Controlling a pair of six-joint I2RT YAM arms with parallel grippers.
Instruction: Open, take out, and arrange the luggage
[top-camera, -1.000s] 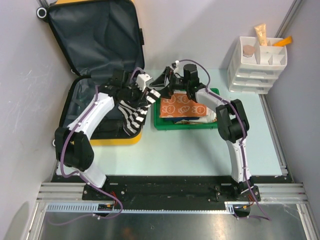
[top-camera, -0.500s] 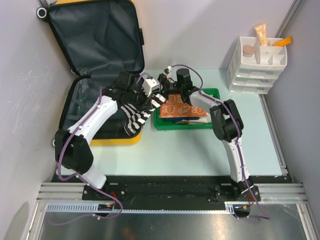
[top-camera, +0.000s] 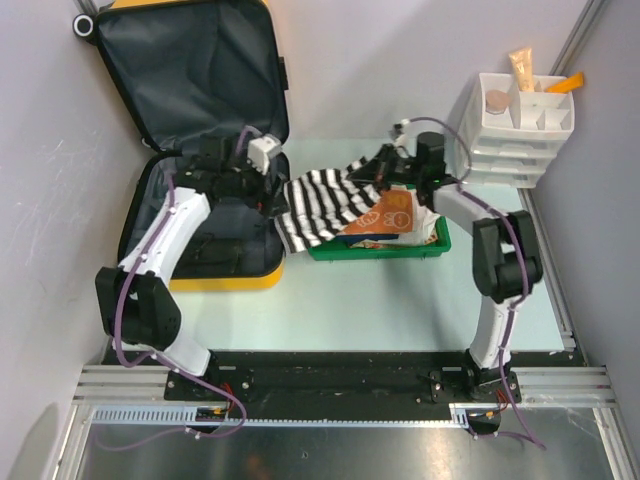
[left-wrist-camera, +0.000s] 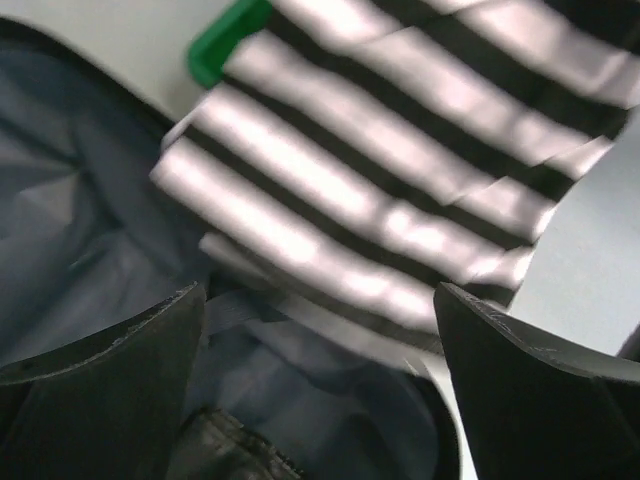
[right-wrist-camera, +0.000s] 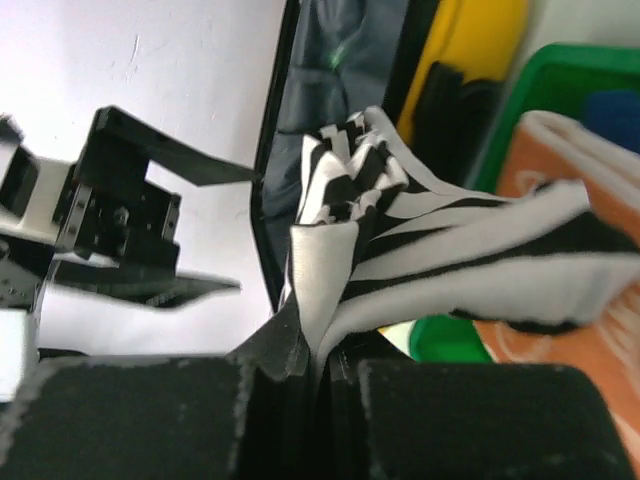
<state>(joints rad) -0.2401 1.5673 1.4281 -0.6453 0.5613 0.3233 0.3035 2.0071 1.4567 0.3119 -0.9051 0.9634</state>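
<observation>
- Luggage (top-camera: 185, 70) is laid open at the table's left side, with the lid propped against the back wall and the grey lining exposed.
- Right gripper (right-wrist-camera: 320, 352) is clamped on one end of a black-and-white striped garment (top-camera: 325, 200).
- The garment is draped from that grip across the left end of a green tray (top-camera: 385, 251) to the luggage's right rim.
- Left gripper (left-wrist-camera: 318, 295) is spread wide with nothing pinched, over the luggage's base, just beside the garment.
- Orange printed cloth (top-camera: 393, 212) is seen in the tray.

Left end effector (left-wrist-camera: 315, 305) spread, right (right-wrist-camera: 318, 350) closed
</observation>
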